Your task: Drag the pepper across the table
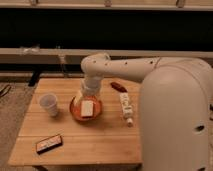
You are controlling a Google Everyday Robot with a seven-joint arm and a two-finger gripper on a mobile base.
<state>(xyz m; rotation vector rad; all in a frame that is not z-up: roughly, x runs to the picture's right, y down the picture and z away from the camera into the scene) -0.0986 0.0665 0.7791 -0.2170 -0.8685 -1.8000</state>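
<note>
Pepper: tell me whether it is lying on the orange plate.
No, the pepper lies on the bare table, apart from the orange plate, while the tool hangs over that plate.

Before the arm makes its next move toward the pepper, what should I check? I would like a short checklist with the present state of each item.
1. Pepper visible, lying on the table: ok.
2. Tool at the pepper: not ok; it hangs over the orange plate.
3. Pepper apart from the white bottle: ok, but near.
4. Cup and black device far from the pepper: ok.
5. Tool touching the white item on the plate: cannot tell.
</note>
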